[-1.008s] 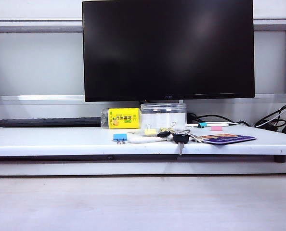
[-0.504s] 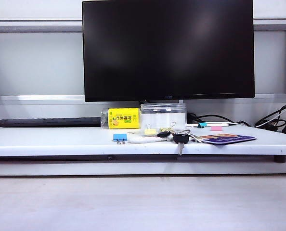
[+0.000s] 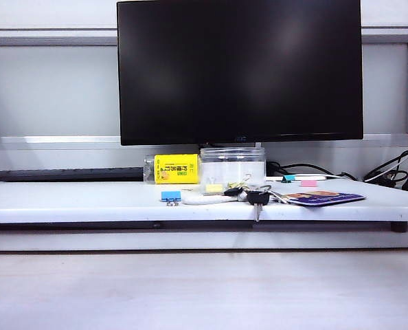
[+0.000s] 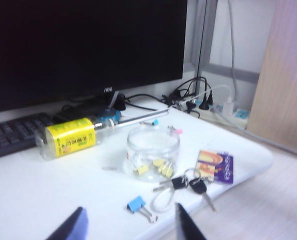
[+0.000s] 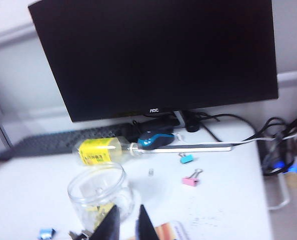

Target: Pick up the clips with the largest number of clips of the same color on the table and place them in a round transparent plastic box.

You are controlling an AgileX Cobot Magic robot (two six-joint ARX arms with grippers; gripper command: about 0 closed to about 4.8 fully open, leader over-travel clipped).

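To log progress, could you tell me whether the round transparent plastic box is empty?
Not empty: the round transparent plastic box holds pale-yellow clips.

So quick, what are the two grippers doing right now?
Left gripper: open, holding nothing, above the table's near edge.
Right gripper: open, narrow gap, empty.

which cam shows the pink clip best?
Right wrist view: the pink clip lies in the open on the table, handles visible. The exterior view shows only a small pink block; the left wrist view just a speck behind the round box.
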